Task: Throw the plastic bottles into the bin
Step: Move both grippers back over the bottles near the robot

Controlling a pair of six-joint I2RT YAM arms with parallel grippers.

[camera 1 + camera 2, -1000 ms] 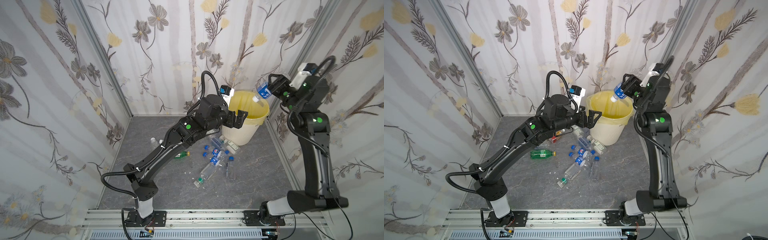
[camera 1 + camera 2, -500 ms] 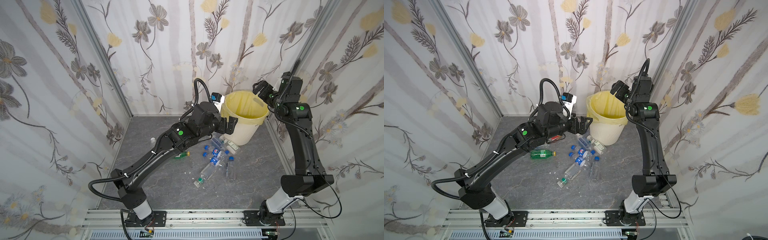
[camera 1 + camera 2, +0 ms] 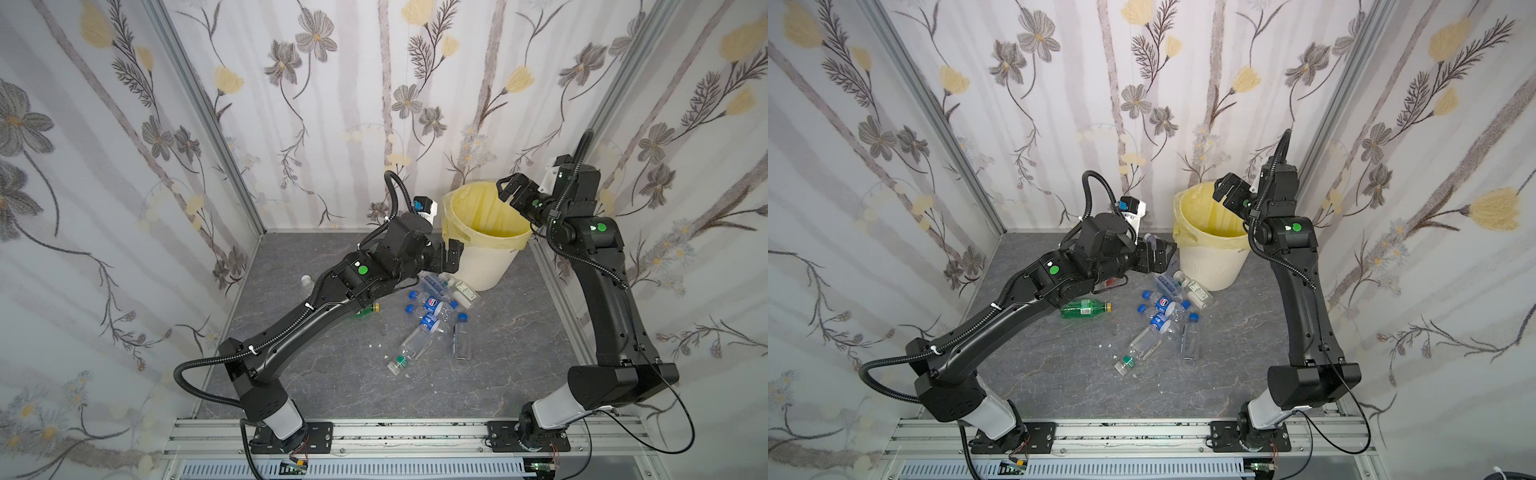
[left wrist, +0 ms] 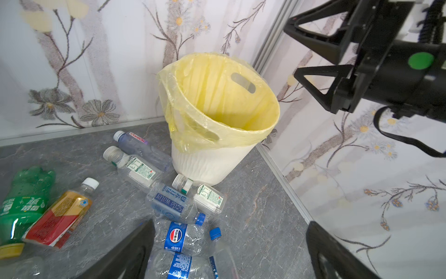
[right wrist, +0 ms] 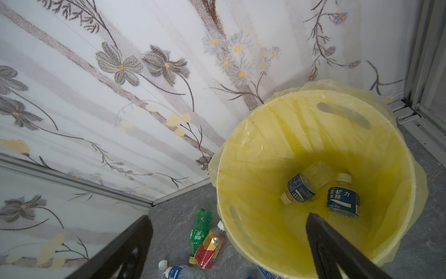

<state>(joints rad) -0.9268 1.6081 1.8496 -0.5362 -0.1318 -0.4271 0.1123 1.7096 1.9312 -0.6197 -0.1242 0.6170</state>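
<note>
The cream ribbed bin (image 3: 486, 266) (image 3: 1208, 270) with its yellow bag stands at the back right corner. Two blue-labelled plastic bottles (image 5: 301, 188) (image 5: 342, 198) lie inside it. My right gripper (image 3: 509, 192) (image 3: 1224, 193) (image 5: 228, 216) hangs open and empty over the bin's rim. My left gripper (image 3: 452, 252) (image 3: 1158, 255) (image 4: 230, 223) is open and empty, low beside the bin's left wall, above a cluster of clear bottles (image 3: 432, 309) (image 4: 169, 203). A green bottle (image 3: 1084, 308) (image 4: 21, 200) and an orange-red one (image 4: 60, 215) lie further left.
Floral fabric walls on metal posts (image 3: 208, 120) close in the grey marbled floor (image 3: 332, 374) on three sides. A mounting rail (image 3: 395, 432) runs along the front. A small clear bottle (image 3: 306, 281) lies near the green bottle.
My right gripper opened and the blue-labelled bottle it held over the bin is gone from it. The left arm swung lower, its gripper dropping beside the bin toward the floor bottles.
</note>
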